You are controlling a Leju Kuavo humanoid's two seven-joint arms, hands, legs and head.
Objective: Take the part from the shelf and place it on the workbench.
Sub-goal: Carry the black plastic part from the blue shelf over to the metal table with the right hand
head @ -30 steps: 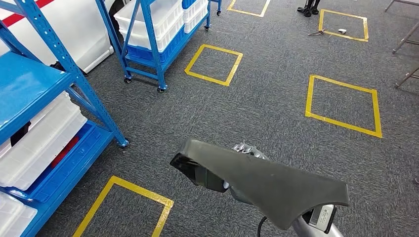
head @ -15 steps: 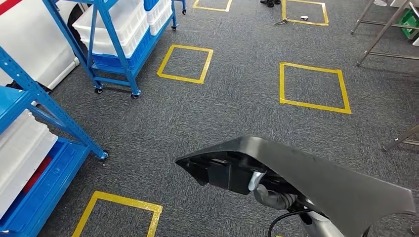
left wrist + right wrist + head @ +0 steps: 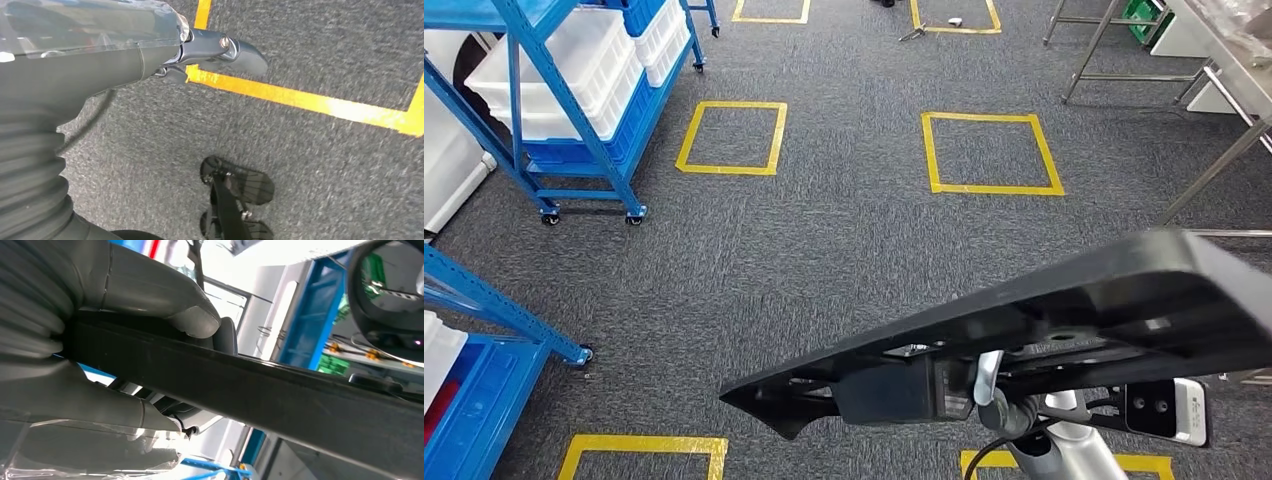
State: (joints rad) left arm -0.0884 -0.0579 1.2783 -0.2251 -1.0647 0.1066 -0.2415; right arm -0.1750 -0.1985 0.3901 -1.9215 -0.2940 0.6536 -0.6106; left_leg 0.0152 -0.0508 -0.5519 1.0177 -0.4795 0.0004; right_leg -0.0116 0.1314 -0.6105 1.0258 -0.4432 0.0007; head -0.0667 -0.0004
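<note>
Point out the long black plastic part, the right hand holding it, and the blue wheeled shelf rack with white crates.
long black plastic part [image 3: 1064, 300]: head view, on its upper edge.
right hand [image 3: 100, 335]: right wrist view, on the grey thumb over the part.
blue wheeled shelf rack [image 3: 574, 115]: head view, on its front post.

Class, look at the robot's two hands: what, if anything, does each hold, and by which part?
The right hand grips the long black part by its thin edge, thumb on one face, fingers on the other. The left hand holds nothing.
</note>
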